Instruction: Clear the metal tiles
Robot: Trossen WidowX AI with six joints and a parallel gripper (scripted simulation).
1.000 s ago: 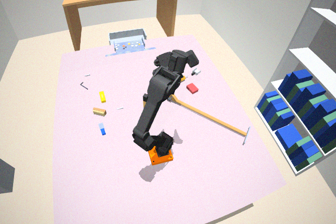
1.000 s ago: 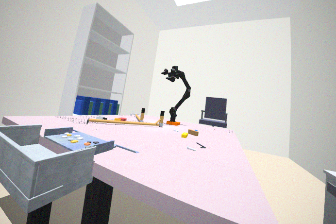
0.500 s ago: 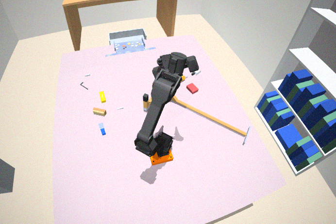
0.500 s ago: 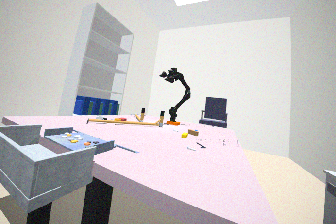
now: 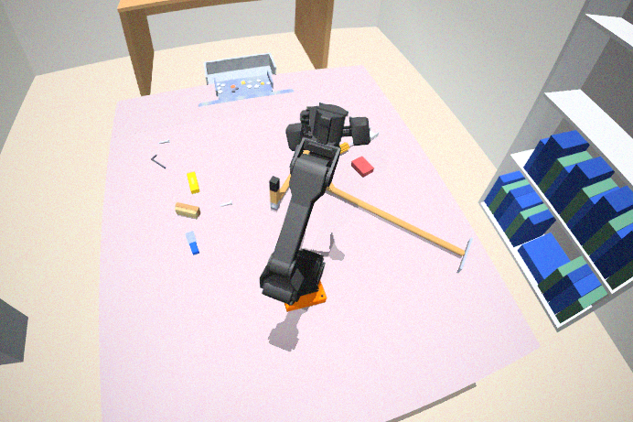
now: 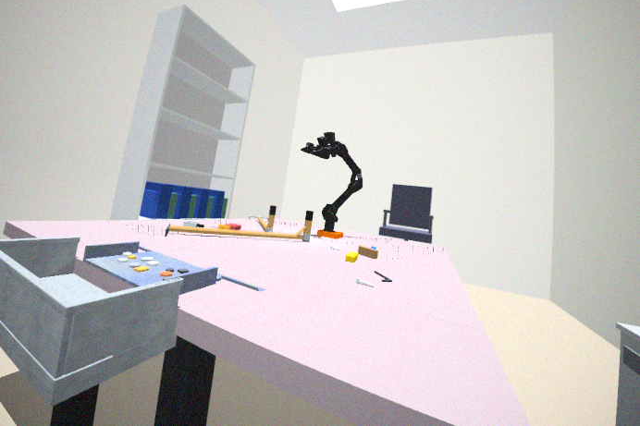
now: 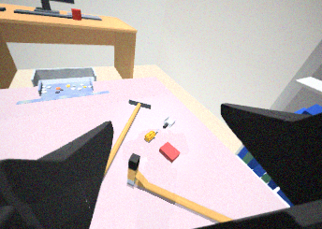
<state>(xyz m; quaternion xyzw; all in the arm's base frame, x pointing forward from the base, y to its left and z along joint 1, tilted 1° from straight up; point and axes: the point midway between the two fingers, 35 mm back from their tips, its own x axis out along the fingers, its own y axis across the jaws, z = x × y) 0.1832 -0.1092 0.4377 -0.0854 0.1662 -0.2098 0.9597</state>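
Metal tiles (image 5: pixel 242 82) (image 6: pixel 146 259) (image 7: pixel 67 86), several of them, lie spread on the blue-grey bench plate (image 5: pixel 245 94) (image 6: pixel 106 263) (image 7: pixel 65 94). The grey catch box (image 5: pixel 240 63) (image 6: pixel 122 330) (image 7: pixel 63 75) hangs at its far end. One wooden-handled scraper (image 6: pixel 229 232) (image 7: pixel 124 135) lies with its dark blade towards the plate and an upright black-topped grip at its near end. A second similar tool (image 5: pixel 401 221) (image 7: pixel 182 198) points right, with a pale blade. My gripper (image 5: pixel 327 130) (image 7: pixel 167 115) is open and empty, high above the table; it hides part of the first scraper in the top view.
A red block (image 5: pixel 361 166) (image 7: pixel 169 151) and a yellow-handled tool (image 5: pixel 344 147) (image 7: pixel 150 135) lie right of the first scraper. A yellow block (image 5: pixel 193 182), a wooden block (image 5: pixel 187 211), a blue piece (image 5: pixel 192 243) and a hex key (image 5: pixel 158 161) lie on the left.
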